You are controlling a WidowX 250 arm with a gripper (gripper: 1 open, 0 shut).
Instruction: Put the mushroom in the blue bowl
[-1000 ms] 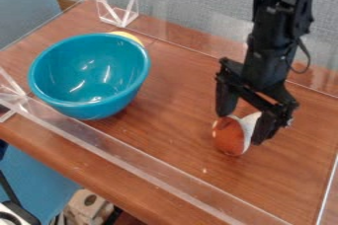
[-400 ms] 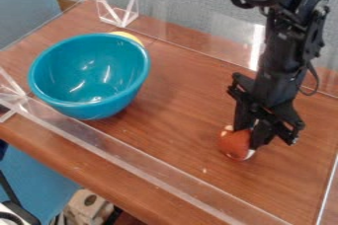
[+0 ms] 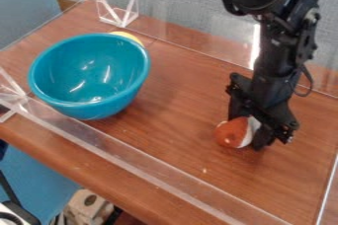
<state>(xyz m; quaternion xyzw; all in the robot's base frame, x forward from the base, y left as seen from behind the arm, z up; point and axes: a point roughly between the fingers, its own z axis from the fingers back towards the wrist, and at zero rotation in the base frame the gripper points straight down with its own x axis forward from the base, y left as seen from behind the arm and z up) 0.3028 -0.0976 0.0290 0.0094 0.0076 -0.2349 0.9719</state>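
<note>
The mushroom (image 3: 235, 134), with its reddish-brown cap and pale stem, sits between my gripper's fingers at the right of the wooden table, just off or barely on the surface. My gripper (image 3: 251, 132) points straight down and is shut on it, its black fingers (image 3: 278, 135) flanking the cap. The blue bowl (image 3: 82, 102) stands upright at the left of the table, well apart from the gripper, and its inside looks empty.
Clear acrylic walls (image 3: 158, 165) run along the table's front and back edges. A small yellowish thing (image 3: 126, 37) peeks out behind the bowl's far rim. Bare wooden table (image 3: 179, 91) lies between the bowl and the gripper.
The gripper came down around the mushroom and shut on it. Since then the mushroom has risen slightly with the gripper. The bowl has not moved.
</note>
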